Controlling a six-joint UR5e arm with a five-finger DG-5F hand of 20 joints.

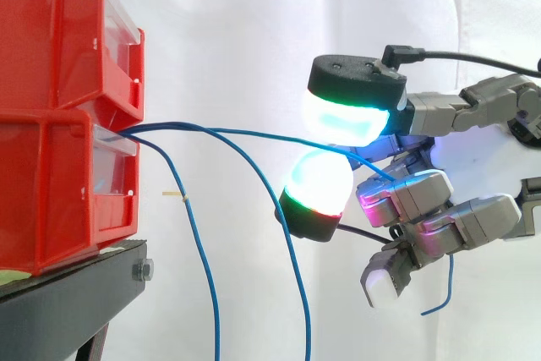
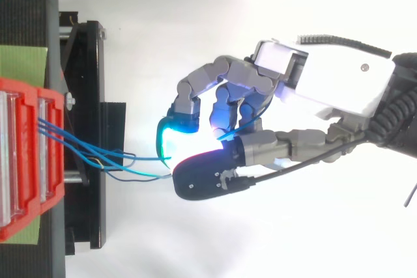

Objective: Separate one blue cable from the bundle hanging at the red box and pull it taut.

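We've got the robot hand (image 1: 473,154) at the right of the side view, and its two glowing fingertips (image 1: 342,116) are closed on one blue cable (image 1: 270,134). That cable runs from the stacked red boxes (image 1: 51,183) at the left edge across mid-frame to the pinch. There's only a slight bow in it, so we'd call it nearly taut. Its free end dangles below the palm at lower right. The loose cables (image 1: 205,259) droop from the same box towards the bottom of the frame. Now the worries. Those pads are rounded, so a harder pull could let the thin cable slide out. Pull too sharply and the box itself might shift. From above, the other strands sweep close to the pinch, so one could get dragged along.
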